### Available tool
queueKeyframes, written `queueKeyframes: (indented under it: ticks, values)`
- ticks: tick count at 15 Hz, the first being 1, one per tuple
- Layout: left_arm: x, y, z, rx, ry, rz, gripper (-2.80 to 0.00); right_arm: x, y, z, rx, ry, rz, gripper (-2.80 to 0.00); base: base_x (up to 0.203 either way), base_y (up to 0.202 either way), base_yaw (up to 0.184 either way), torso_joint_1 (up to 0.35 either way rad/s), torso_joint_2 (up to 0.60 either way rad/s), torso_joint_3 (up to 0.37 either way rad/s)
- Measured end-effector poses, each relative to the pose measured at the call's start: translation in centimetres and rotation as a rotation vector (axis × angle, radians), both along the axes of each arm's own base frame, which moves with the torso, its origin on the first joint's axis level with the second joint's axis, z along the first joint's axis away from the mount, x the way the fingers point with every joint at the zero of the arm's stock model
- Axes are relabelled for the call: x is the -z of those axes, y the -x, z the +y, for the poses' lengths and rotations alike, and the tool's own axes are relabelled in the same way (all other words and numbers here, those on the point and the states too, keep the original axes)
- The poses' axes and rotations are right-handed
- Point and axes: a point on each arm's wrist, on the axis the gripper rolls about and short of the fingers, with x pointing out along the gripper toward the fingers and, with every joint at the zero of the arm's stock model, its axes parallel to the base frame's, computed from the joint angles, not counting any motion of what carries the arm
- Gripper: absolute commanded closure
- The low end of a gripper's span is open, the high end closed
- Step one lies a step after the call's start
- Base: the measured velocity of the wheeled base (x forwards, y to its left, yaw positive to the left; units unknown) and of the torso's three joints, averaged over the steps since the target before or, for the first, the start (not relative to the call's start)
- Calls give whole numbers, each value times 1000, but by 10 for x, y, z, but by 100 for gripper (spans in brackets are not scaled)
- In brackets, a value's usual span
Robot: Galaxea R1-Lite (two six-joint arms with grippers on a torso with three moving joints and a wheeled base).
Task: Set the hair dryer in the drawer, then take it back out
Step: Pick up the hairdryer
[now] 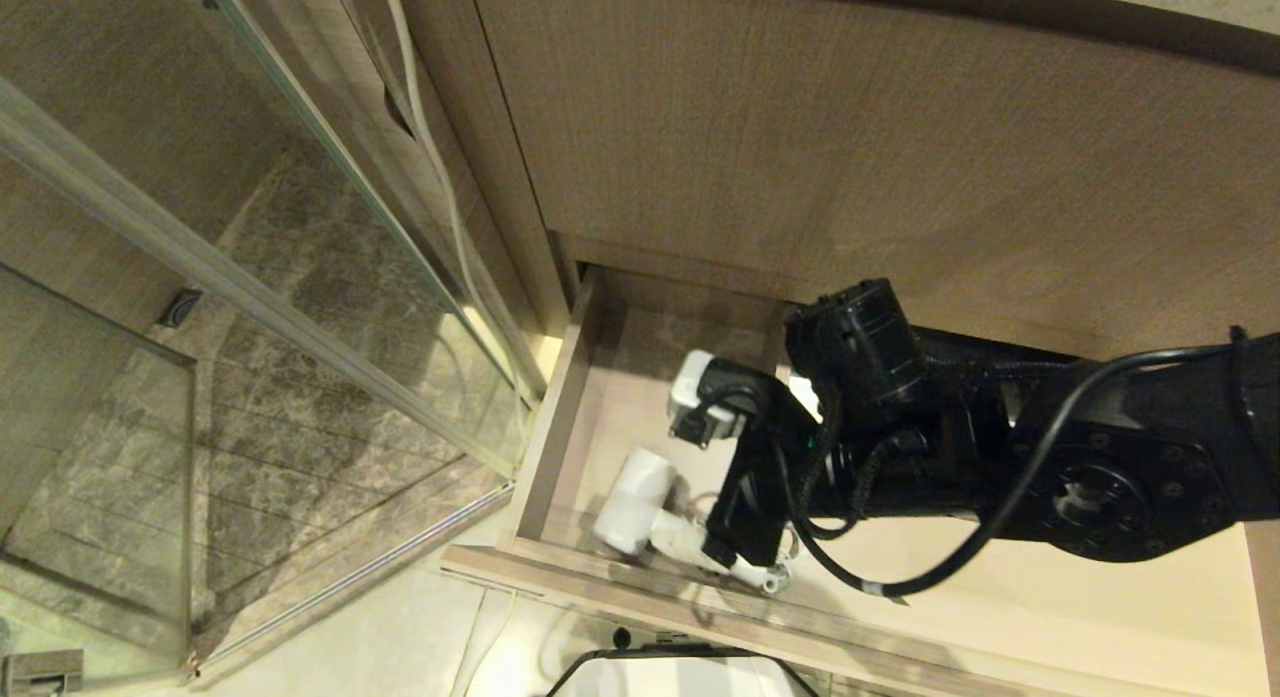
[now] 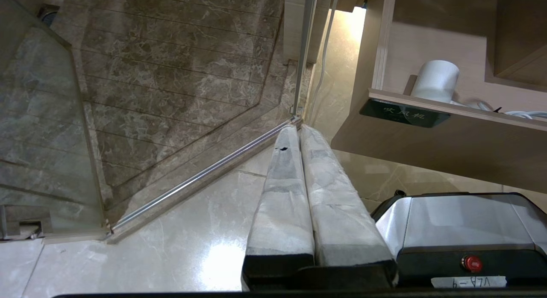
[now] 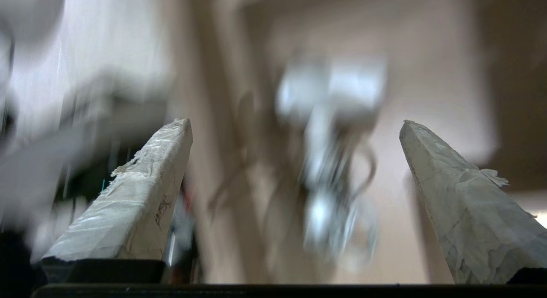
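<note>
Right gripper [image 3: 295, 127]: jaws wide apart, empty, above the hair dryer | Hair dryer [image 1: 640, 497]: lower centre of head view, lying in open drawer [image 1: 560, 407]; likely light, rigid, slick plastic, best gripped at handle | Left gripper [image 2: 299, 131]: fingers together, parked over floor; its view alone shows drawer's label plate [image 2: 404, 113]; right wrist view blurred.

glass shower door [image 1: 300, 277] | marble floor [image 2: 171, 88] | white cable [image 1: 440, 177], possibly
</note>
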Motion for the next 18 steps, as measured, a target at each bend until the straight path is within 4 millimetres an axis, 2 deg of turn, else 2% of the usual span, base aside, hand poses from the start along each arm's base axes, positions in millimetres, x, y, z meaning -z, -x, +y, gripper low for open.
queueKeyframes:
  ticks: [1, 2, 4, 7, 11, 15, 18]
  values:
    - [0, 0, 0, 0, 0, 0, 0, -2, -6, 5, 13, -47, -18, -280, 0, 0, 0, 0, 0, 0]
    - [0, 0, 0, 0, 0, 0, 0, 4, -6, 5, 20, -35, 5, -280, 0, 0, 0, 0, 0, 0]
    - [0, 0, 0, 0, 0, 0, 0, 16, -5, -3, 39, 2, 52, -280, 0, 0, 0, 0, 0, 0]
    - [0, 0, 0, 0, 0, 0, 0, 25, 1, -14, 65, 47, 99, -280, 0, 0, 0, 0, 0, 0]
    - [0, 0, 0, -1, 0, 0, 0, 33, -3, -34, 148, 118, 172, -280, 0, 0, 0, 0, 0, 0]
    - [0, 0, 0, 0, 0, 0, 0, 27, -5, -60, 228, 99, 209, -280, 0, 0, 0, 0, 0, 0]
    - [0, 0, 0, 0, 0, 0, 0, 20, 6, -74, 305, 35, 263, -280, 0, 0, 0, 0, 0, 0]
